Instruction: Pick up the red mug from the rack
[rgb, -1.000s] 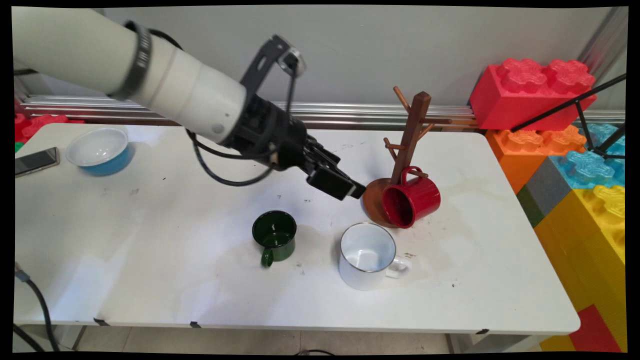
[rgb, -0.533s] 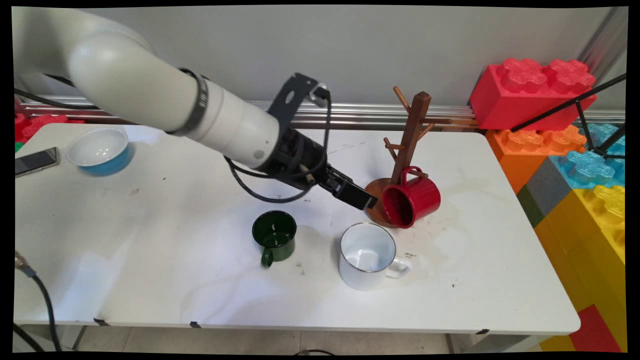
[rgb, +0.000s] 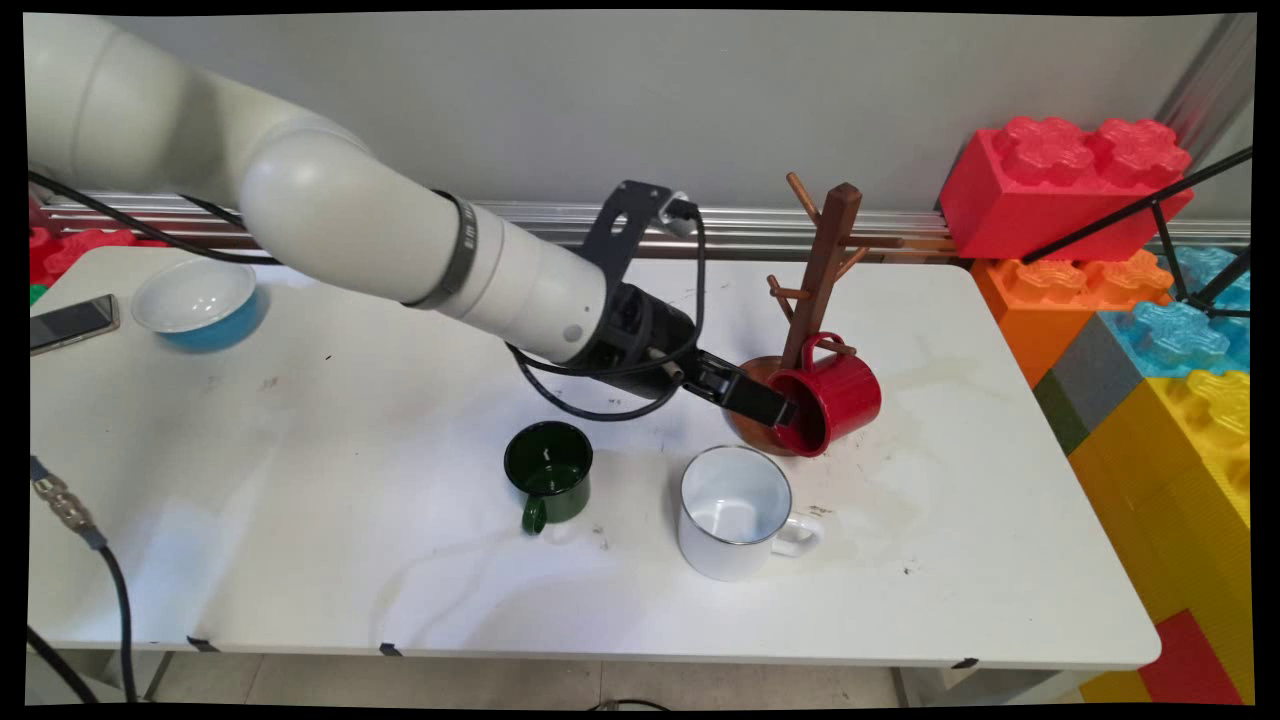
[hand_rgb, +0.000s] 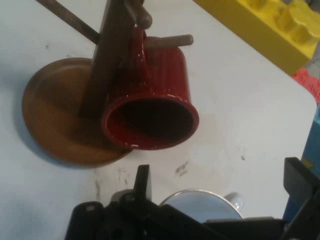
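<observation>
Glossy red enamel mug (rgb: 828, 401), hung by its handle on a wooden peg of the mug tree (rgb: 822, 262), mouth tilted toward the black gripper (rgb: 778, 408), whose fingers stand apart at the rim. Round wooden base (hand_rgb: 55, 117) beneath. Nearby: empty white mug (rgb: 735, 512), dark green mug (rgb: 549, 471), blue bowl (rgb: 199, 300).

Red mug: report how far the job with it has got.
Done: the red mug hangs by its handle on a rack peg. In hand: the open claw is at its mouth, gripping nothing. Left, perhaps: the green mug and white mug stand on the table, off the rack.
</observation>
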